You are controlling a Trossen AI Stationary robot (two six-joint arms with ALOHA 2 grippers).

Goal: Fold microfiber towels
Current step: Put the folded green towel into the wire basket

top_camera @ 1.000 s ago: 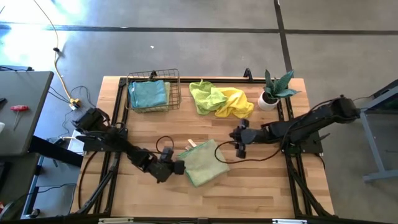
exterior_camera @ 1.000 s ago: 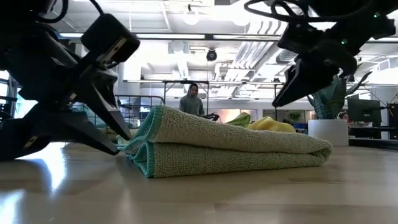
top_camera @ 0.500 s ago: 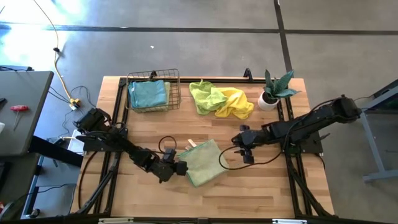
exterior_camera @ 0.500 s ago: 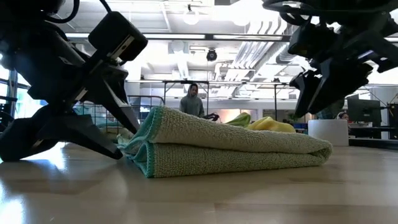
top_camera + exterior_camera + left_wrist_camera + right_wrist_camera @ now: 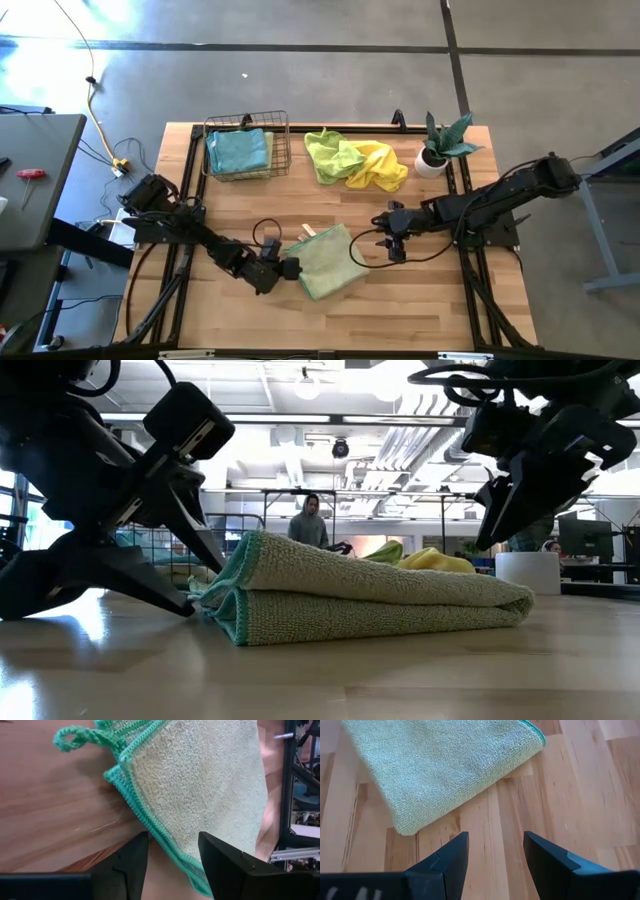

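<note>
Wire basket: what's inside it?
The wire basket holds one folded light blue towel, lying flat and filling most of the floor, and a pale green one showing at the blue one's right edge. Anything else under the blue towel is covered, so whether more are stacked beneath cannot be told.

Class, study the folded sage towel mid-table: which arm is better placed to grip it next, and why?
Probably left. The left gripper is open with the sage towel's teal-edged border between its fingers; the right gripper, also open, hangs above bare table beside it.
</note>
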